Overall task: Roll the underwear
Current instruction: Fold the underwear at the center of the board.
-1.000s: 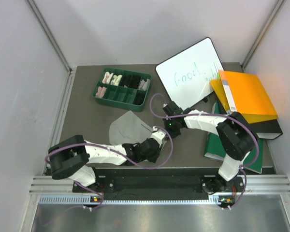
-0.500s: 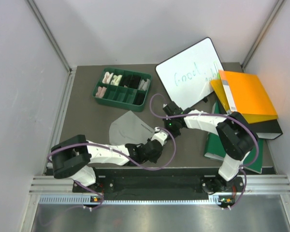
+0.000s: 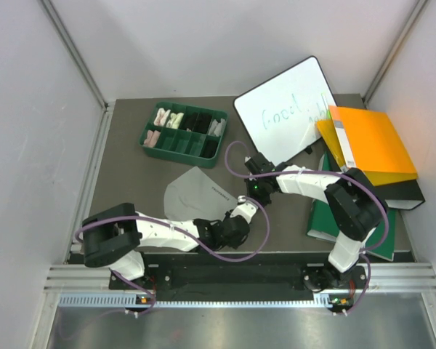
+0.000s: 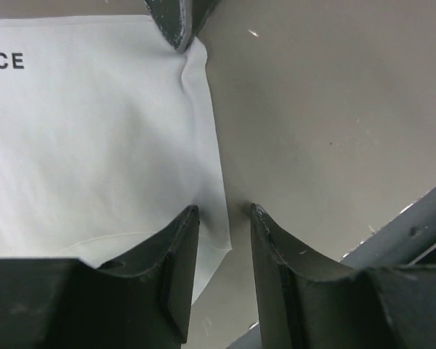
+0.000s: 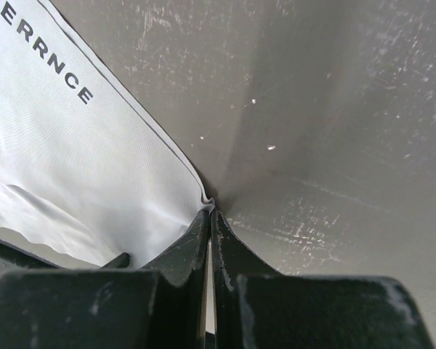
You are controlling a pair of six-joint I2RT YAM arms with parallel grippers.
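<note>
One light grey underwear lies flat on the dark table, with dark lettering along its waistband. My right gripper is shut on the waistband's far right corner, down at the table top. The left gripper is open and stands over the near right corner of the underwear, so the cloth's edge lies loose between its fingers. In the top view the left gripper sits just in front of the right gripper.
A green compartment tray with small white, pink and black cloth rolls stands at the back left. A whiteboard, an orange binder and a green binder lie on the right side.
The left gripper has shifted a little nearer and to the right along the underwear's edge, and its jaws have spread wider. The right gripper has kept its place and its grip.
</note>
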